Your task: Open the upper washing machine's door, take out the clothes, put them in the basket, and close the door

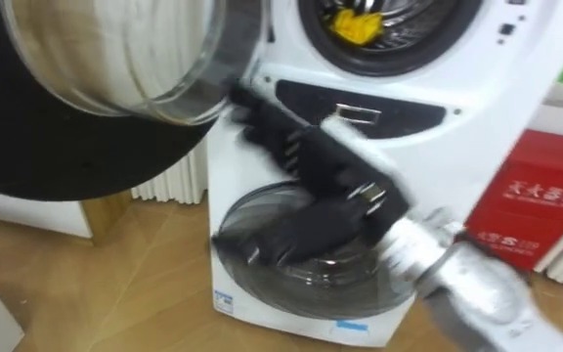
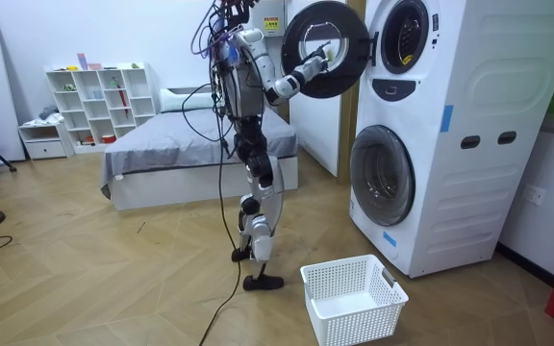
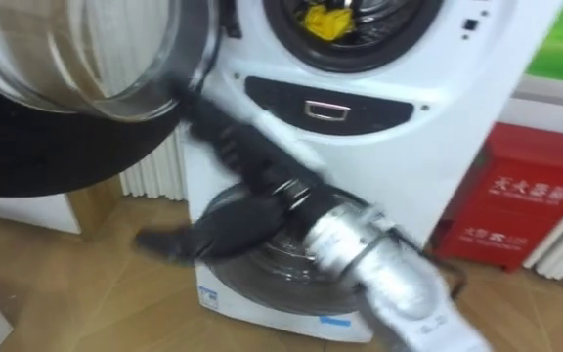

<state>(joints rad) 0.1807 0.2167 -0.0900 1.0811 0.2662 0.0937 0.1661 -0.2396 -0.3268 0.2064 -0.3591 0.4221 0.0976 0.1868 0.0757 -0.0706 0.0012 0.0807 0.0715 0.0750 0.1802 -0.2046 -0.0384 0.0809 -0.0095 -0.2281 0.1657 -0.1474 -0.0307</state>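
the open door (image 1: 115, 59) hangs just left of my fingertips. my right hand (image 1: 311, 156) looks spread, fingers straight, holding nothing. the yellow cloth (image 1: 357, 25) lies in the upper drum, above and right of my fingers. i judge this the reach-in: next i must rise into the opening and close on it.

Cloth (image 1: 355, 26) lies in the upper drum (image 1: 420, 24), door (image 1: 115, 54) open leftward, basket (image 2: 364, 322) before it.

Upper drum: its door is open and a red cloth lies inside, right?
Not red. The cloth in the upper drum is yellow, as the left eye view shows. The rest holds: the door is open.
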